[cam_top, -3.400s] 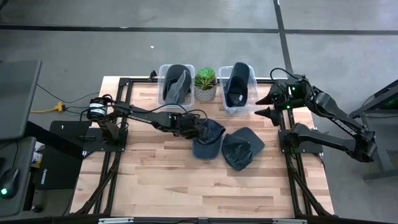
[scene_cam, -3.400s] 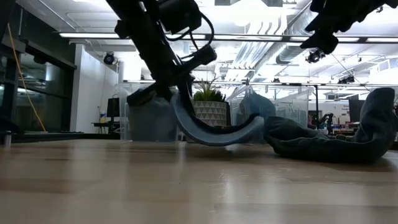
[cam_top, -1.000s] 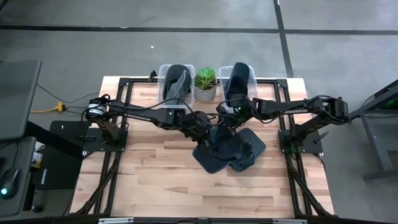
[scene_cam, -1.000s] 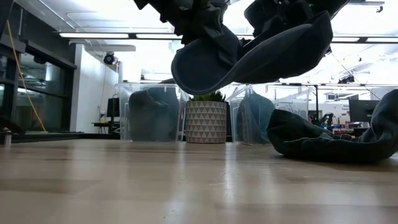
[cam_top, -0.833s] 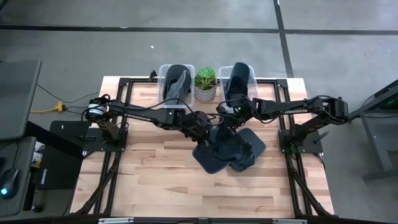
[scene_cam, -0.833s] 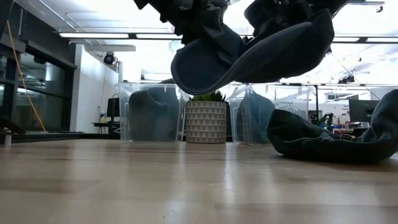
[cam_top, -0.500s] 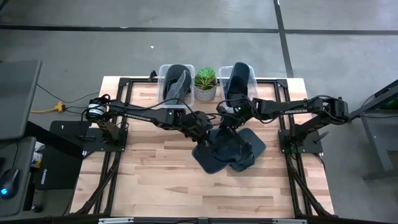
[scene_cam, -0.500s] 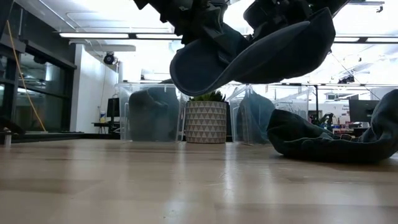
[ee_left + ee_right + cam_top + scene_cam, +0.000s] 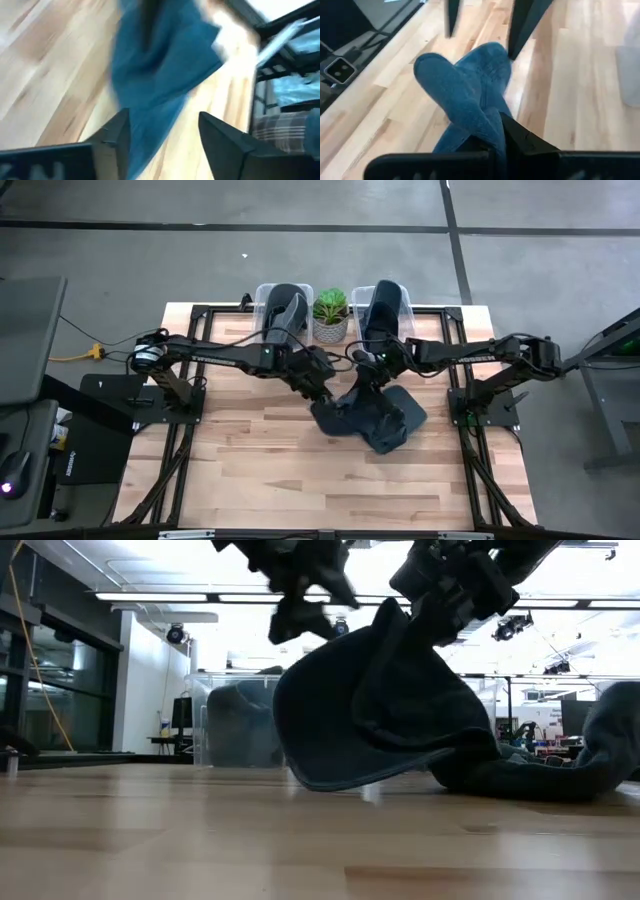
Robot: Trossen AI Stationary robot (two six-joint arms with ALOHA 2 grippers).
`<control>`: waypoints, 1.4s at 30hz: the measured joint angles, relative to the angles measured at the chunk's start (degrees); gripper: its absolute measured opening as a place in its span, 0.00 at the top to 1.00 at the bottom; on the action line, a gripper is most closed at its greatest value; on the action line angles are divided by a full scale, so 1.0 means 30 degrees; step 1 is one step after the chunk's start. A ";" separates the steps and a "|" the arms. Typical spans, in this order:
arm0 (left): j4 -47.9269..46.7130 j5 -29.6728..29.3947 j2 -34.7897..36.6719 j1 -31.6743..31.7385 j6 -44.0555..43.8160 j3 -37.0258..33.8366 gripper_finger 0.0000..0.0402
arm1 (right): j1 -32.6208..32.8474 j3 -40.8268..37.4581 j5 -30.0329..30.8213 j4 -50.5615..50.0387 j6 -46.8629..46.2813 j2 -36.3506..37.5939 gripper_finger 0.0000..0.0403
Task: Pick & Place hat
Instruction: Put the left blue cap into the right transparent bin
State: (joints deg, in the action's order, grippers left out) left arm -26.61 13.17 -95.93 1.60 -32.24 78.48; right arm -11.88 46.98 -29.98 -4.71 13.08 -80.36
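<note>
Overhead, table-level and wrist cameras share the hat (image 9: 362,413).

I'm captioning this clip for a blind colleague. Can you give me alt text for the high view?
Seen from above, the right gripper is shut on a dark blue hat hanging over the wooden table, while the left gripper sits beside it with open jaws. Behind are two clear bins holding hats and a potted plant.
</note>
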 joint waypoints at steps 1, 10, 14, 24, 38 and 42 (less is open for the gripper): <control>-0.0748 -0.0216 0.0173 0.0089 -0.0271 -0.0039 0.53 | 0.0007 0.0000 0.0192 -0.0036 -0.0082 0.0120 1.00; -0.2196 -0.5297 0.1773 -0.0072 -0.0978 -0.0062 0.49 | -0.0044 0.0064 0.2382 -0.0370 -0.0481 0.2884 1.00; -0.1175 -0.6468 0.2018 -0.0035 -0.0952 0.0017 0.48 | -0.0245 0.0087 0.3815 -0.0749 -0.0878 0.4477 1.00; -0.0672 -0.8352 0.1969 -0.0035 -0.0840 -0.0051 0.48 | -0.2252 0.0096 0.5570 -0.3032 -0.0933 0.8663 1.00; 0.2878 -1.2525 0.1722 -0.0035 -0.0840 -0.0044 0.48 | -0.4138 0.6645 0.6467 -0.6479 0.0355 0.9279 1.00; 0.5246 -1.3158 0.1623 -0.0028 -0.0705 -0.0052 0.48 | -0.4460 0.8740 0.6600 -0.6976 0.0792 0.8696 1.00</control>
State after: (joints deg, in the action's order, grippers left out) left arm -10.87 -26.30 -91.06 1.52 -34.36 78.32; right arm -25.26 73.20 -10.18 -25.64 15.46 -54.27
